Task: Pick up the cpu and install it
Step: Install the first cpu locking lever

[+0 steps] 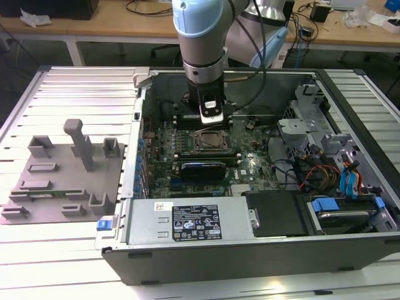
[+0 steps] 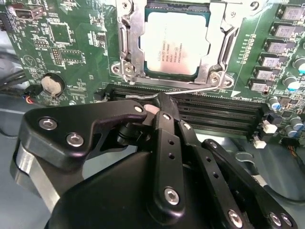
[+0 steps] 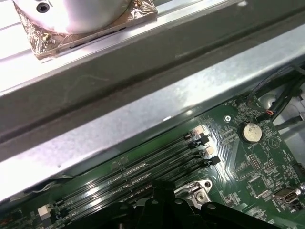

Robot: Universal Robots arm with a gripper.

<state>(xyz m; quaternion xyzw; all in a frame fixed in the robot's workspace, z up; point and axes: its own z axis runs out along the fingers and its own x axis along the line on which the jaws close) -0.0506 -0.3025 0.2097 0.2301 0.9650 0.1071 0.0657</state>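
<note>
Before you on the bench (image 1: 69, 262): one open computer case (image 1: 250, 250) lying flat, its green motherboard (image 1: 247, 164) exposed, with the arm (image 1: 201, 37) reaching down into it near the far wall. On that board, the metal-framed socket (image 2: 125, 43) holds the cpu (image 2: 175, 44), seated flat with its pale silver top up, and a thin wire lever (image 2: 190, 90) lies just beside the frame. Smallest item, your pincer (image 2: 159, 101), hangs just beside that lever and the memory slots (image 2: 224, 112), fingers drawn together and holding nothing you can see.
</note>
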